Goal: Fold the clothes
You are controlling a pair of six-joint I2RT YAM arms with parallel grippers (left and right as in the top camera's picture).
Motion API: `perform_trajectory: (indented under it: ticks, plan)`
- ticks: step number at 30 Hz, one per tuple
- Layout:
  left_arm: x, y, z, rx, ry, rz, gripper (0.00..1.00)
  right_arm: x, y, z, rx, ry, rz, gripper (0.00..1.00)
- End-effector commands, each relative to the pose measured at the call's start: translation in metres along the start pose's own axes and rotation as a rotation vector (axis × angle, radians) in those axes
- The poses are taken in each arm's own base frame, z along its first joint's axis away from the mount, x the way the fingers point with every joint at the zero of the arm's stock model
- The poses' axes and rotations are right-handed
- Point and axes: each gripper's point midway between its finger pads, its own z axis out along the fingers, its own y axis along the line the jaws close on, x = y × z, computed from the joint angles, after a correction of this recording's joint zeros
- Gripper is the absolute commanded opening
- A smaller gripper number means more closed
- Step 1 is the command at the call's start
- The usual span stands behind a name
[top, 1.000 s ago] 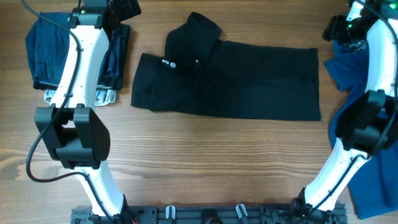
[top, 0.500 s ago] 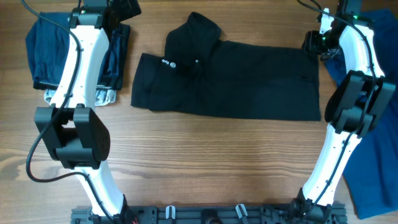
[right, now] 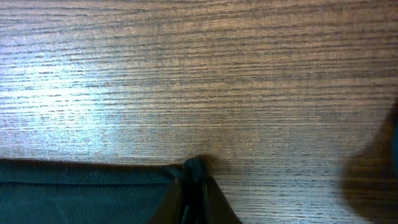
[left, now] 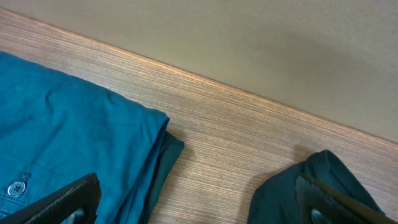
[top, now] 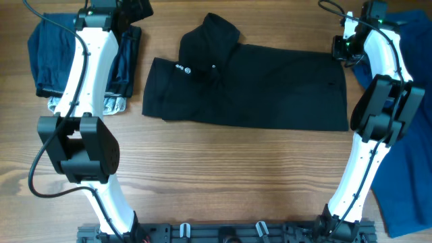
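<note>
Black polo shirt flat on surface, far right corner pinched in closed right tool, left tool wide open at far edge beside folded blue shirt.

Even, bright light from above, soft faint shadows, pale glare patch on the wooden table in right wrist view, black shirt underexposed, folds barely readable

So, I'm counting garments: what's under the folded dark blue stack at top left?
A pale grey garment edge pokes out beneath the dark blue stack; the rest is covered.
</note>
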Motion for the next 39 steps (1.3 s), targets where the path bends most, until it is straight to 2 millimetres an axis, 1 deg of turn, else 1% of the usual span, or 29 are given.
perform_trajectory:
  ticks: [1, 15, 16, 17, 18, 19, 20, 21, 22, 23, 25, 26, 27, 28, 30, 31, 33, 34, 36, 39]
  plan:
    - [-0.014, -0.002, -0.013, 0.005, -0.041, -0.017, 1.0, 0.023, -0.002, 0.027, -0.001, 0.079, 0.011, 0.04]
    - [-0.016, -0.003, -0.013, 0.007, -0.047, -0.018, 1.0, 0.025, -0.001, 0.027, -0.003, 0.088, 0.014, 0.05]
    - [-0.019, -0.005, -0.014, 0.017, -0.059, -0.02, 1.0, 0.025, -0.001, 0.027, -0.001, 0.087, 0.036, 0.05]
    - [-0.016, -0.01, -0.014, 0.045, -0.044, -0.016, 1.0, 0.024, 0.0, 0.027, -0.009, 0.085, 0.038, 0.05]
    - [-0.012, -0.022, -0.014, 0.107, -0.025, -0.013, 0.99, 0.024, 0.001, 0.027, -0.017, 0.083, 0.04, 0.05]
    - [-0.008, -0.034, -0.012, 0.168, -0.005, -0.009, 0.87, 0.024, 0.003, 0.027, -0.026, 0.082, 0.042, 0.05]
    - [-0.001, -0.048, -0.01, 0.234, 0.021, -0.002, 0.86, 0.023, 0.004, 0.027, -0.033, 0.081, 0.043, 0.05]
    - [0.011, -0.064, -0.002, 0.287, 0.052, 0.01, 0.88, 0.023, 0.006, 0.027, -0.035, 0.082, 0.051, 0.05]
    - [0.023, -0.076, 0.01, 0.302, 0.072, 0.024, 0.84, 0.023, 0.007, 0.027, -0.035, 0.082, 0.058, 0.05]
    - [0.035, -0.086, 0.022, 0.311, 0.088, 0.038, 0.85, 0.023, 0.009, 0.027, -0.036, 0.083, 0.056, 0.05]
    - [0.067, -0.109, 0.051, 0.333, 0.126, 0.086, 0.86, 0.023, 0.014, 0.028, -0.039, 0.085, 0.047, 0.05]
    - [0.09, -0.128, 0.07, 0.363, 0.139, 0.134, 0.87, 0.023, 0.019, 0.028, -0.041, 0.086, 0.039, 0.04]
    - [0.103, -0.142, 0.08, 0.382, 0.14, 0.151, 0.87, 0.023, 0.023, 0.029, -0.044, 0.088, 0.032, 0.05]
    - [0.114, -0.157, 0.085, 0.405, 0.135, 0.167, 0.87, 0.022, 0.027, 0.029, -0.046, 0.089, 0.024, 0.05]
    - [0.133, -0.183, 0.091, 0.43, 0.122, 0.201, 0.86, 0.022, 0.036, 0.03, -0.051, 0.091, 0.008, 0.05]
    - [0.138, -0.19, 0.095, 0.415, 0.105, 0.222, 0.86, 0.021, 0.041, 0.03, -0.053, 0.091, 0.0, 0.04]
    - [0.147, -0.194, 0.104, 0.348, 0.06, 0.284, 0.88, 0.021, 0.05, 0.031, -0.058, 0.093, -0.018, 0.05]
    - [0.153, -0.192, 0.112, 0.305, 0.041, 0.32, 0.88, 0.021, 0.054, 0.031, -0.06, 0.094, -0.025, 0.04]
    - [0.159, -0.183, 0.127, 0.234, 0.016, 0.326, 0.88, 0.021, 0.058, 0.032, -0.062, 0.095, -0.029, 0.04]
    - [0.167, -0.173, 0.146, 0.214, 0.01, 0.317, 0.87, 0.023, 0.057, 0.031, -0.051, 0.103, -0.007, 0.04]
